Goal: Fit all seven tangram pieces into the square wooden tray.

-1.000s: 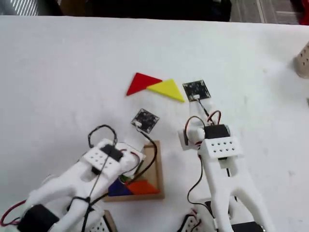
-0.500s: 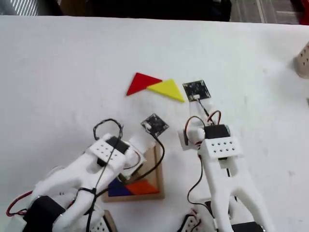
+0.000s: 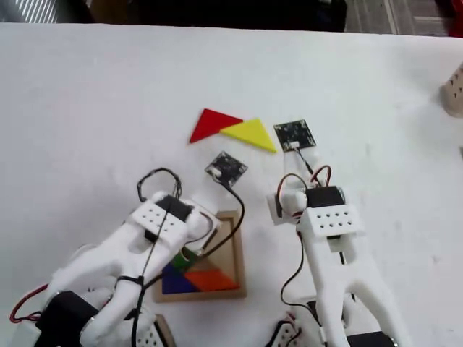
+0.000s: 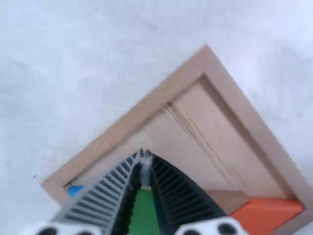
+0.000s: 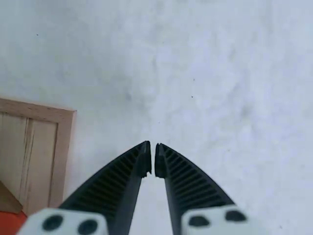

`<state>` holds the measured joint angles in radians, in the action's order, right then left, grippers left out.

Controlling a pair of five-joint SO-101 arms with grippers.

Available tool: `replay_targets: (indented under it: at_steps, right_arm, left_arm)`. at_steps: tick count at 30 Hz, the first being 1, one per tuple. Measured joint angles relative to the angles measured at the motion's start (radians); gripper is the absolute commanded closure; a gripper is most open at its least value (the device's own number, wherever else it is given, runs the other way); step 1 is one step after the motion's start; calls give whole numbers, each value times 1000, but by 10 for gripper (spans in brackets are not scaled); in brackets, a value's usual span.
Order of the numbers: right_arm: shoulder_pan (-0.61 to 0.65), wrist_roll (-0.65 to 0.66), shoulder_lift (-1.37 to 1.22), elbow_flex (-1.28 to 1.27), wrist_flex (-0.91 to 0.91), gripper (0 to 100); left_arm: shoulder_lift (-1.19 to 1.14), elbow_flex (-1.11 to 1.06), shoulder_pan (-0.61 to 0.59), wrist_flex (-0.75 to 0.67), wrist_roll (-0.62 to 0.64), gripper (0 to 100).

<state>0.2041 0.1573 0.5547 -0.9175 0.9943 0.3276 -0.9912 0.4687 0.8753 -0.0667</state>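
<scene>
— The left tool: what's it doing?
— Clenched on nothing, over the wooden tray. An orange piece and a blue piece lie inside.
— The right tool?
— Pinched together on nothing, above the tabletop just beside the tray. The red triangle and yellow triangle lie touching, farther out.
</scene>
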Motion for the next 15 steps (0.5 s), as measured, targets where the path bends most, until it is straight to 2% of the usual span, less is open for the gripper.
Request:
replay_targets:
  at_steps: [8, 11, 15]
  right_arm:
    - [0, 0, 0, 0, 0, 978]
    - [0, 0, 0, 0, 0, 977]
    - [0, 0, 0, 0, 0, 977]
  left_arm:
    - [37, 2, -54, -34, 49, 978]
    - [103, 2, -150, -35, 49, 977]
    - [181, 2, -371, -64, 49, 977]
